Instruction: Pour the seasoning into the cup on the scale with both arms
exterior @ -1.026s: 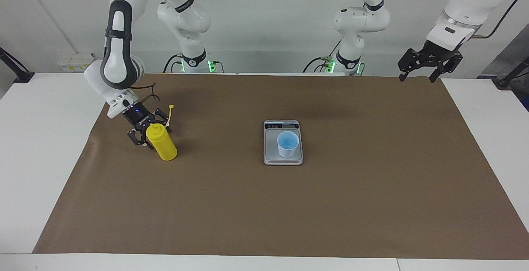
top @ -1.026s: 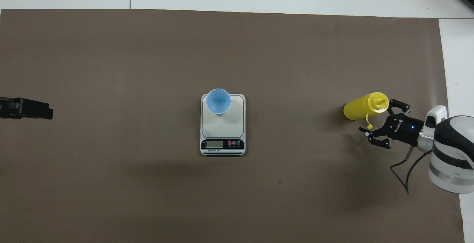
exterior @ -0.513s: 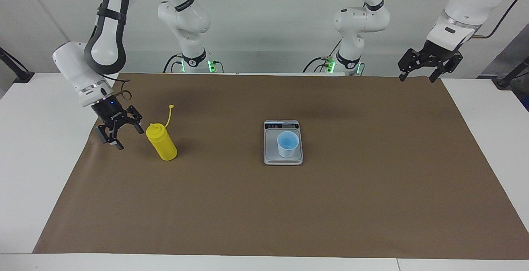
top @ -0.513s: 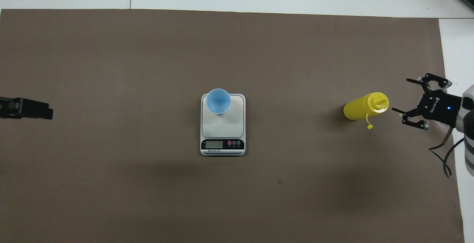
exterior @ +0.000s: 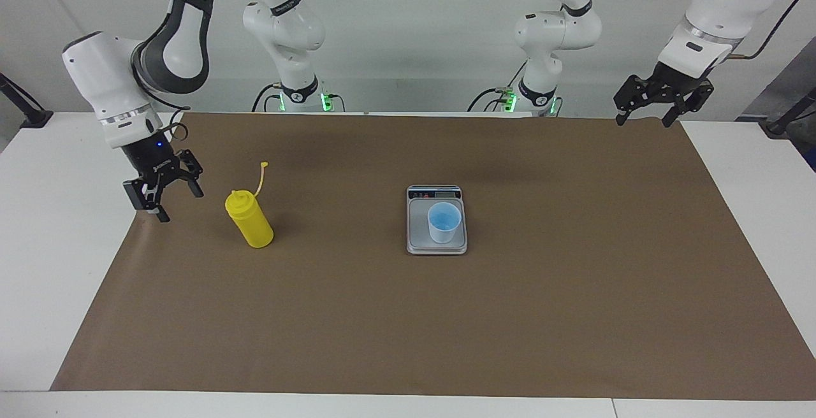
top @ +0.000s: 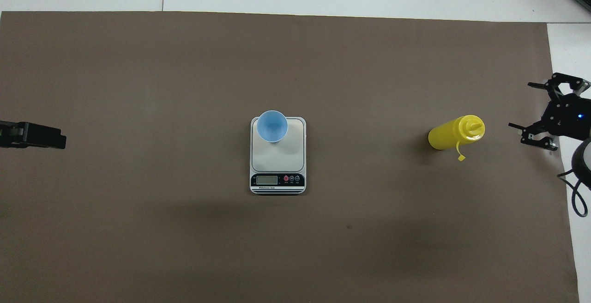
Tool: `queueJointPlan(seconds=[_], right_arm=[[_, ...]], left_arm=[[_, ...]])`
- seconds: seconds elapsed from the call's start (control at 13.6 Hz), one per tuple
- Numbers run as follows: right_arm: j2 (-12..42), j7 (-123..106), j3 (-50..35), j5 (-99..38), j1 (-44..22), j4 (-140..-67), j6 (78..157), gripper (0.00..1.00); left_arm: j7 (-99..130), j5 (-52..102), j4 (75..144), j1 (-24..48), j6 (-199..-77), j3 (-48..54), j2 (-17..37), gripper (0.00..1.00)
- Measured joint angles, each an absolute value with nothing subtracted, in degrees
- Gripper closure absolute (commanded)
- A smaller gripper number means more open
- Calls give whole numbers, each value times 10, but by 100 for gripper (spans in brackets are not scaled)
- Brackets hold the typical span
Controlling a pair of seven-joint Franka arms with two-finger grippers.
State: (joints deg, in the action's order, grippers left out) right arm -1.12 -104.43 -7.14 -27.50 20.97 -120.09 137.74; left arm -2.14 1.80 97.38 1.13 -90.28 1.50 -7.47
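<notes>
Brown paper covered the table (exterior: 446, 316). Yellow squeeze bottle (exterior: 250, 220) stood upright at nine o'clock from the scale (exterior: 437, 239) — blue cup (exterior: 444, 222) on it. Right gripper (exterior: 162, 183) hung beside the bottle, jaws wide; a sideways approach could topple it. Left gripper (exterior: 663, 96) waited, jaws spread.

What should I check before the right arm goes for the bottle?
1. Bottle upright on the mat: ok, standing alone toward the right arm's end of the table.
2. Right gripper open and empty: ok, beside the bottle, not touching it.
3. Bottle cap off the nozzle: ok, the strap sticks up loose.
4. Cup upright on the scale: ok, mouth open upward.
5. Left gripper out of the way: ok, waiting open over the mat's edge at its own end.
6. Scale reading zeroed: cannot tell, display unreadable.
</notes>
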Motion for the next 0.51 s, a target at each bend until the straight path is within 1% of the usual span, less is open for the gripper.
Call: queueJointPlan(seconds=[0.29, 0.51], right_arm=[[-17, -884, -73, -197, 175, -1152, 1318, 0], [-17, -779, -75, -172, 146, -1133, 1301, 0]], left_arm=[[-21, 18, 974, 11, -903, 15, -75, 0], [-21, 18, 974, 11, -903, 15, -75, 0]])
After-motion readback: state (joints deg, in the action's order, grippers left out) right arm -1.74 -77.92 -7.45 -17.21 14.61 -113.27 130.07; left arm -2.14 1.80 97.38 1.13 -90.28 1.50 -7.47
